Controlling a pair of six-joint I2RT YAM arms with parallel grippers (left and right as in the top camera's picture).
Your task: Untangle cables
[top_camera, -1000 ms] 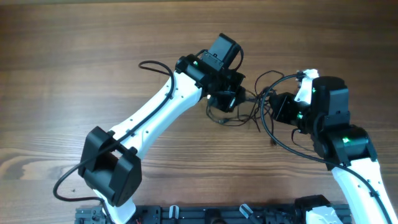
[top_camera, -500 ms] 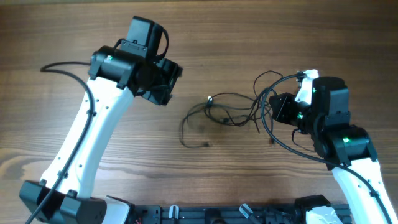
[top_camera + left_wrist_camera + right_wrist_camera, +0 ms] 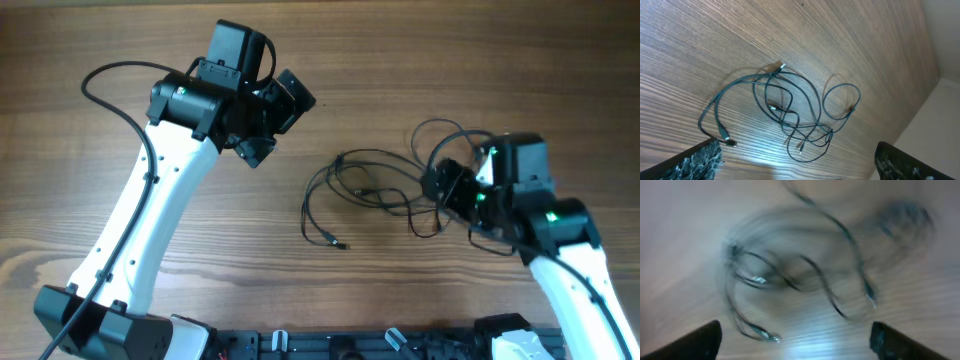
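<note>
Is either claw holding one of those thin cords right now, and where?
Nothing is held: the left gripper and right gripper are open; the cables lie loose on the table.

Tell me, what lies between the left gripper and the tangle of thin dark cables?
Only bare brown wooden table separates the left gripper from the tangle of thin dark cables; the overhead view shows this.

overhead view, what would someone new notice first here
A loose tangle of thin dark cables lies on the wooden table, a little right of centre. The left end effector hangs open to the upper left, clear of them. The right end effector sits at the tangle's right edge, and its blurred wrist view shows it open too.
</note>
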